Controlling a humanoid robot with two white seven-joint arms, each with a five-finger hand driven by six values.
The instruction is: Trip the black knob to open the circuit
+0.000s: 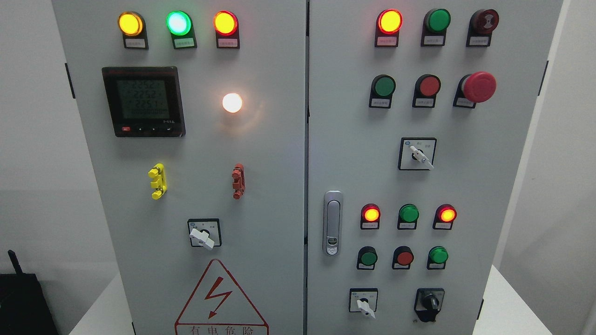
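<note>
Neither hand nor arm of the robot appears in the head view, so whether the fingers are apart or together cannot be told, nor how they lie relative to the knob.

Lowest in the view, the black knob (429,302) sits at the bottom right of the right-hand door (489,195) of the grey cabinet, its handle roughly upright. Just to its left is a white selector switch (363,303); bare panel lies to its right out to the door's edge. Directly above stand three small buttons, green, red, green, with the nearest green button (438,255) over the knob. Left of these, a silver door latch (332,222) sits beside the seam between the doors. On the left door, a lightning warning triangle (219,298) occupies the bottom edge.

Higher up are a red mushroom button (478,87) and a digital meter (143,101).
</note>
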